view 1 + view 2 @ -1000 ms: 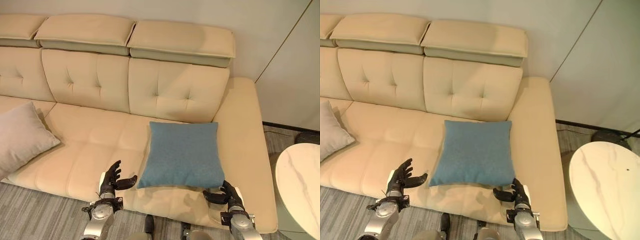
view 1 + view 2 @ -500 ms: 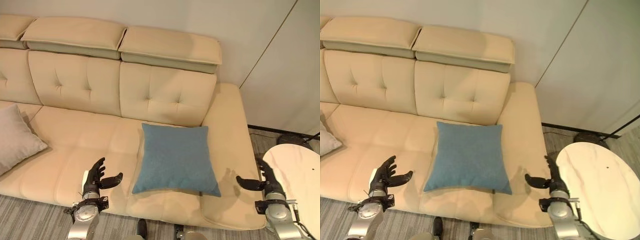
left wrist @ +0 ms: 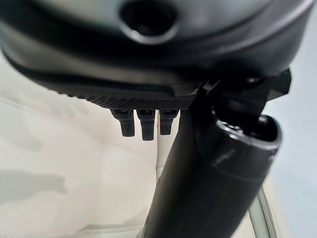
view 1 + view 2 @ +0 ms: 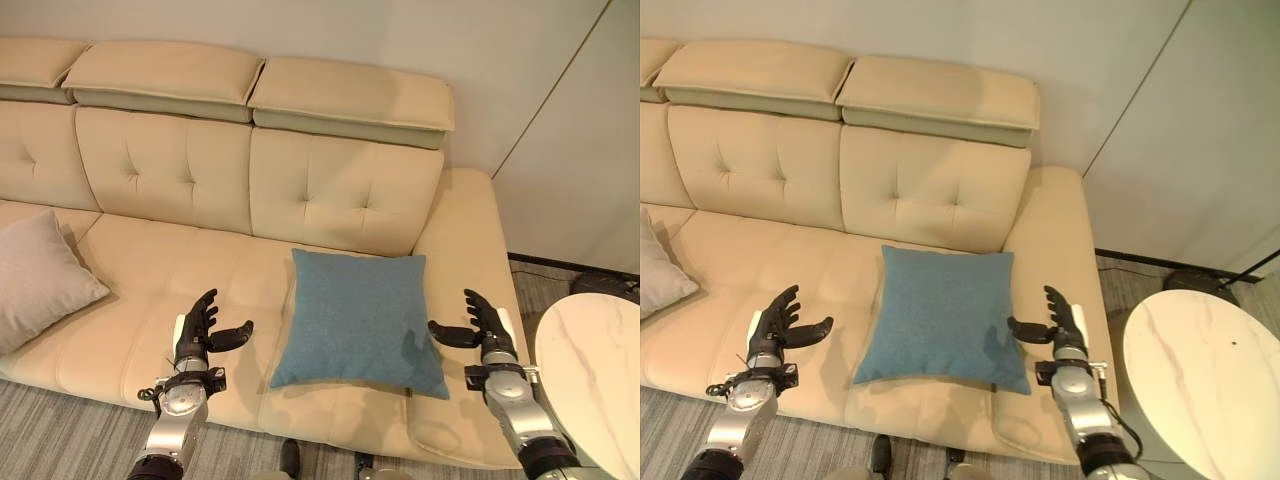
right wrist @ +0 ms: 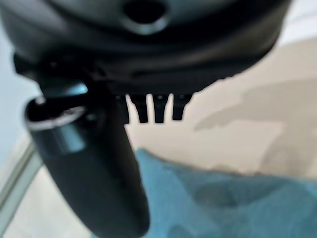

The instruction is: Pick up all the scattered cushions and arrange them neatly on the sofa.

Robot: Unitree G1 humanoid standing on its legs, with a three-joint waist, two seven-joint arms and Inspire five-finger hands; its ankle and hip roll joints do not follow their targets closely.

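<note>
**Blue cushion flat on the sofa seat, both robot hands spread and empty**

A blue cushion lies flat on the seat of a beige sofa, in front of the right-most tufted back panel. Its front corner on the right comes close to the front edge of the seat, and its upper edge is near the foot of the backrest without leaning on it.

A second cushion, the grey cushion, rests on the seat far on the left side, well apart from the blue one, and it is cut by the border of the head views.

The left robot hand is held above the front part of the seat, to the left of the blue cushion and apart from it. Its fingers are straight and spread, the thumb points toward the cushion, and it holds nothing.

The right robot hand is held over the right armrest of the sofa, just beside the right edge of the blue cushion. Its fingers are also straight and apart, the thumb directed to the cushion, and nothing is in it. In the right wrist view the blue fabric shows past the fingertips.

A round white marble side table stands on the floor to the right of the sofa.
</note>
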